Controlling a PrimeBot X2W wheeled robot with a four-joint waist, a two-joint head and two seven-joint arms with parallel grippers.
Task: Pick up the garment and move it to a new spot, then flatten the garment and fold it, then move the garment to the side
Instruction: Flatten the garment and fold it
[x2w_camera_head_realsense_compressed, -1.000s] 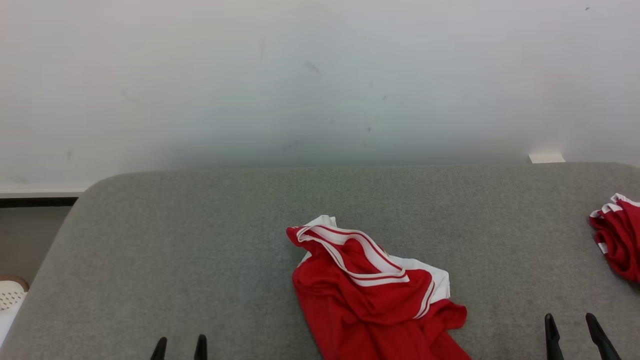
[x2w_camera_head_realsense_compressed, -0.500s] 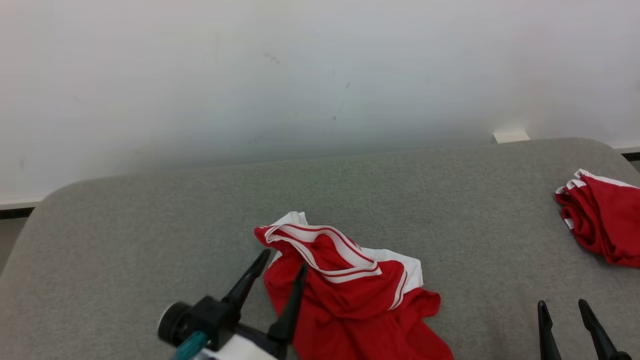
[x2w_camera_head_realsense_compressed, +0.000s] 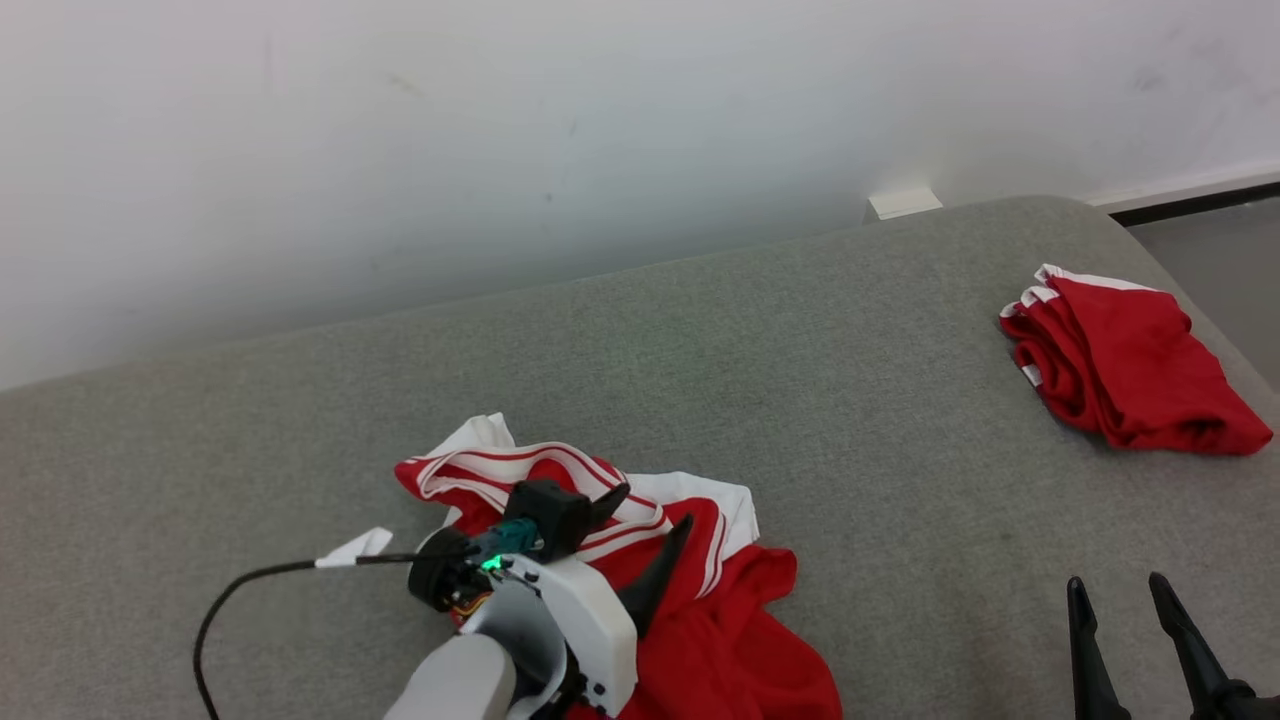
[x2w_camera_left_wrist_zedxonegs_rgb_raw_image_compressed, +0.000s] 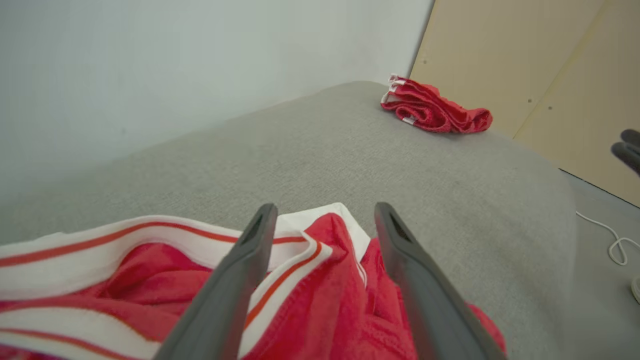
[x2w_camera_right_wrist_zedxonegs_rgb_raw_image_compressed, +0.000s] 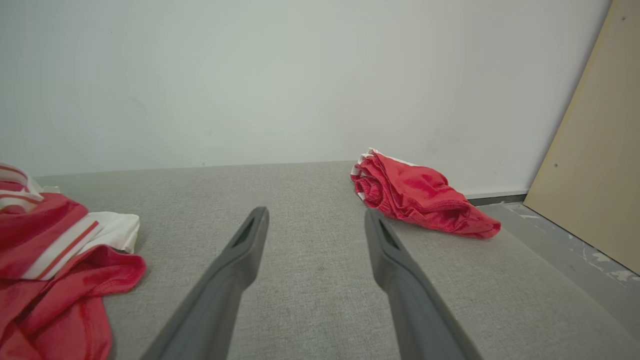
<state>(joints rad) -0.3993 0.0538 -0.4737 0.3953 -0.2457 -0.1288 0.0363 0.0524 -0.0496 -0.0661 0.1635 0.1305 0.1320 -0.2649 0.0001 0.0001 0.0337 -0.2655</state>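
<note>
Left gripper (x2w_camera_head_realsense_compressed: 652, 505) now moved in over garment (x2w_camera_head_realsense_compressed: 730, 640), fingers spread, nothing pinched, right gripper (x2w_camera_head_realsense_compressed: 1117, 583) spread, well apart.

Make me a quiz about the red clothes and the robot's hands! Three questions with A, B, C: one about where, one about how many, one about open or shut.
1. Where does the red bundle lie?
A. at the right end of the grey cushion
B. on the floor
C. between the right gripper's fingers

2. How many heaps of red clothes lie on the cushion?
A. one
B. two
C. four

3. How is the left gripper at the striped garment?
A. shut tight on it
B. shut on nothing
C. open

Answers:
1 A: the head view shows the bundle near the cushion's right edge, far from both grippers.
2 B: there is the striped garment near the middle and the bundle at the right.
3 C: the left wrist view shows its two fingers spread wide, with cloth seen between them.
</note>
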